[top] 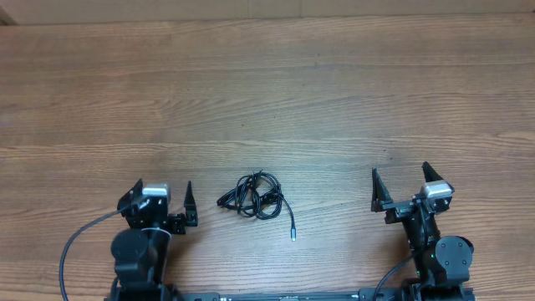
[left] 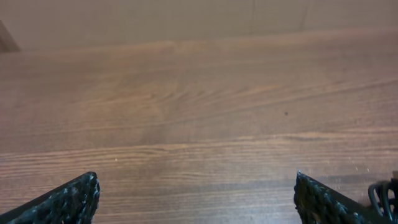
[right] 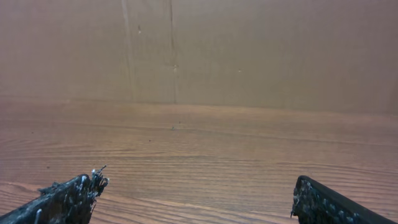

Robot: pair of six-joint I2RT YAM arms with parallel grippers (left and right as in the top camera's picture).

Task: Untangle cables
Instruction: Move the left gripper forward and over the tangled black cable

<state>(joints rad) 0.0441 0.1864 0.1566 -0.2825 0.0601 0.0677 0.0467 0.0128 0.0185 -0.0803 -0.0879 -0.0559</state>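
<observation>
The cables (top: 255, 195) lie as one small bunch of thin black loops on the wooden table, near the front and between the arms; one strand runs out to a silver-tipped plug (top: 292, 233). A bit of the bunch shows at the right edge of the left wrist view (left: 387, 196). My left gripper (top: 163, 188) is open and empty, to the left of the bunch; its fingertips frame bare wood (left: 196, 190). My right gripper (top: 401, 174) is open and empty, well to the right of the bunch, its fingers also over bare wood (right: 199, 193).
The wooden table (top: 267, 92) stretches far back and to both sides. A brown cardboard wall (right: 249, 50) stands at the far edge. Thick black arm cables (top: 75, 242) hang by the left arm base at the front edge.
</observation>
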